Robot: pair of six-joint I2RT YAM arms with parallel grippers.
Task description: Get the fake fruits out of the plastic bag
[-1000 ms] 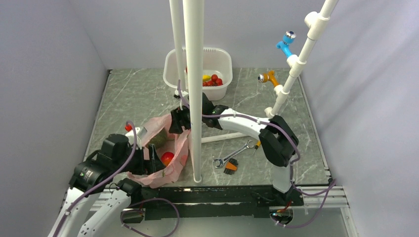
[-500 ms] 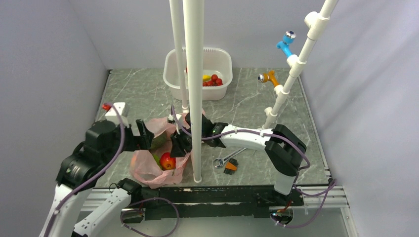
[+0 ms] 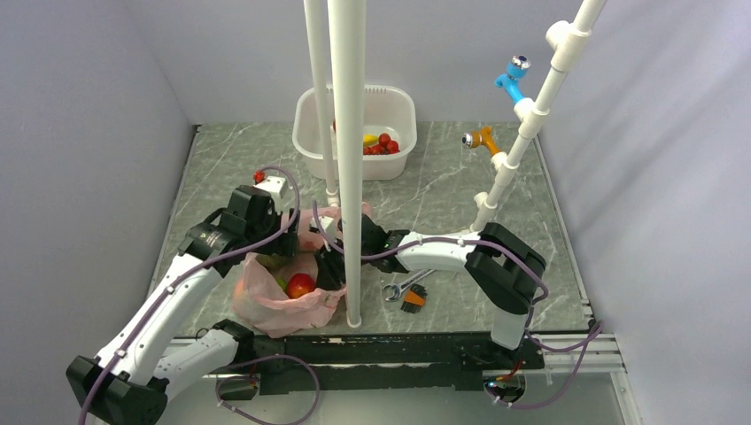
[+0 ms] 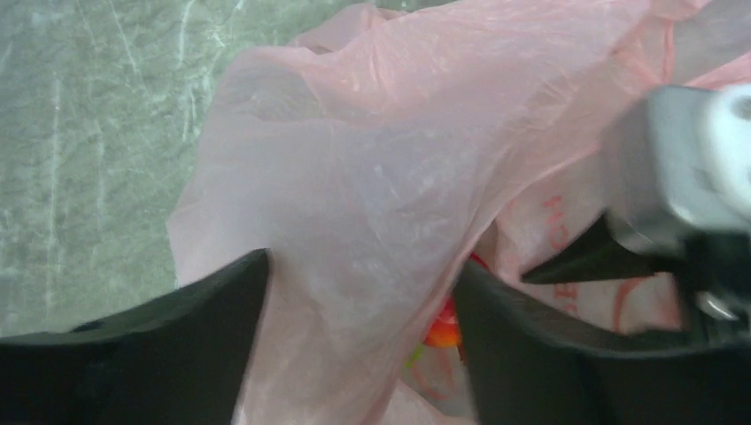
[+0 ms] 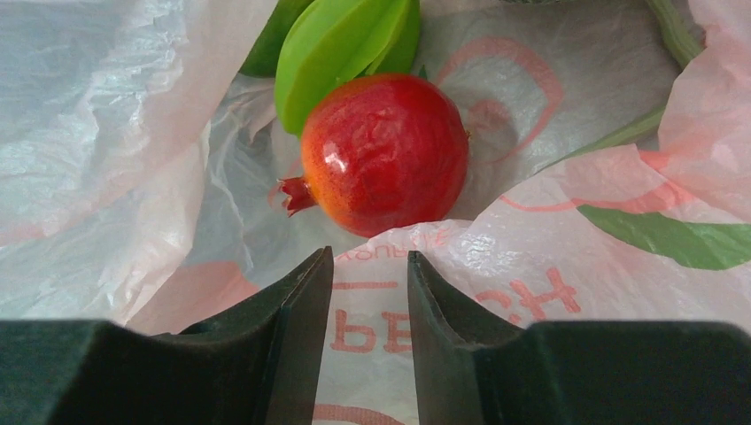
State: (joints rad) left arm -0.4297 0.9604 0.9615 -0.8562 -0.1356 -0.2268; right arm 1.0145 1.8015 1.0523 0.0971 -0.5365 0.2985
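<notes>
My right gripper (image 5: 369, 266) is at the mouth of the pink plastic bag (image 5: 106, 133), jaws a narrow slot apart, holding nothing. The pomegranate (image 5: 381, 155) lies dead ahead inside, just past the tips, a film fold between. Meanwhile my left gripper (image 4: 361, 266) gapes wide, film bulging through; the right arm's closer.

Past your black right fingers (image 5: 283, 336) you're seeing a red fruit (image 5: 383, 152), a green piece (image 5: 341, 44), and the pink bag (image 5: 97, 133) carrying red lettering.
</notes>
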